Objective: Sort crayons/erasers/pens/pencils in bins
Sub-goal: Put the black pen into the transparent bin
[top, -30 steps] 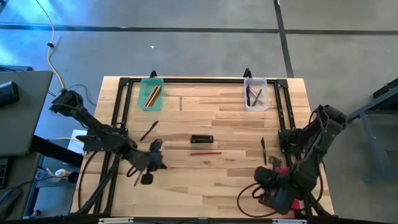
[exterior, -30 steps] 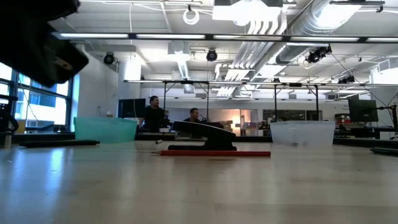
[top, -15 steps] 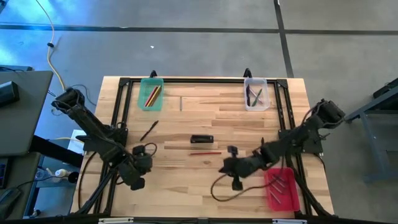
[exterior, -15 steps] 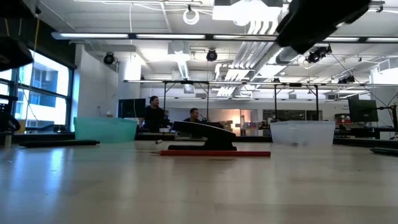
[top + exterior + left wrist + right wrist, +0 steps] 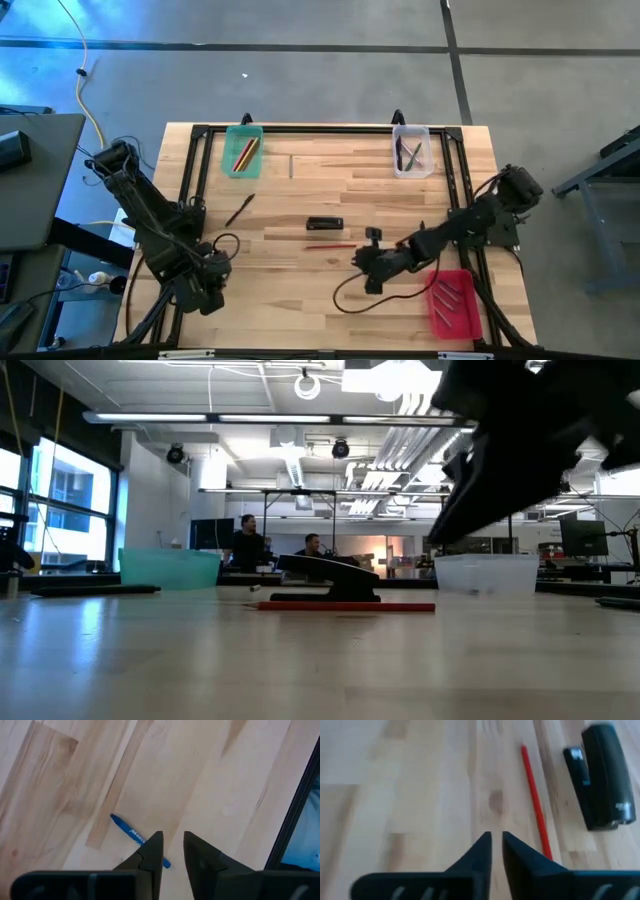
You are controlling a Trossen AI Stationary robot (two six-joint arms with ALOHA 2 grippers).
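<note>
Right gripper [image 5: 368, 262] is at the centre of the worktop [image 5: 330, 310], just near-right of the red pencil [image 5: 331, 245]. In the right wrist view its fingers stand close together with a narrow gap showing between them, nothing held, and the same pencil [image 5: 536, 802] lies just ahead and to one side of them, apart from them. A black stapler [image 5: 324, 223] lies just beyond the pencil, close alongside but not touching.

Left gripper [image 5: 205, 290] is at the near-left corner of the worktop. Its wrist view shows a slight gap between the fingers and nothing gripped; a blue crayon [image 5: 135, 837] lies on the wood immediately at the tips.

Bins: the green bin [image 5: 243, 150] at far left holds pencils; the clear bin [image 5: 411, 152] at far right holds dark pens; the red bin [image 5: 451, 303] at near right holds a few slim items. A dark pen [image 5: 239, 209] lies loose at left centre and another [image 5: 423, 240] at right.

Assessment: the step in hand appears to be the right arm's approach to the red pencil. Recommended: widen the fingers, shift sideways until they straddle the pencil near its middle, turn the wrist square across its length, and descend on the side away from the stapler. The pencil belongs with the others, in the green bin.
</note>
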